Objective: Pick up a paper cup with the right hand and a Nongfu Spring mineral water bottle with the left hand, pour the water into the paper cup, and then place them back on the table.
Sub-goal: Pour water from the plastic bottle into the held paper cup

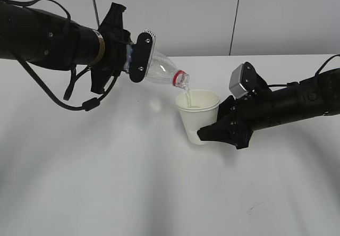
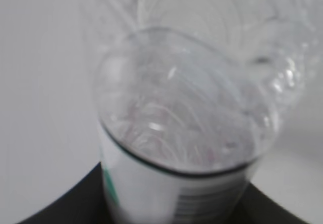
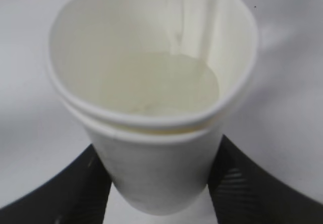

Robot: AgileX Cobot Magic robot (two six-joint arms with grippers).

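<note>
My left gripper (image 1: pixel 139 55) is shut on the Nongfu Spring mineral water bottle (image 1: pixel 159 69), held tilted with its red neck ring down to the right, just above the paper cup's rim. A thin stream of water falls from its mouth into the cup. In the left wrist view the clear bottle (image 2: pixel 186 128) fills the frame between the black fingers (image 2: pixel 60 209). My right gripper (image 1: pixel 218 131) is shut on the white paper cup (image 1: pixel 198 115), holding it upright above the table (image 1: pixel 106 172). In the right wrist view the cup (image 3: pixel 151 98) holds some water between the black fingers (image 3: pixel 252 183).
The white tabletop has a tiny dark mark (image 1: pixel 249 208) near the front right. A grey wall with a dark vertical seam (image 1: pixel 235 18) stands behind the table's far edge.
</note>
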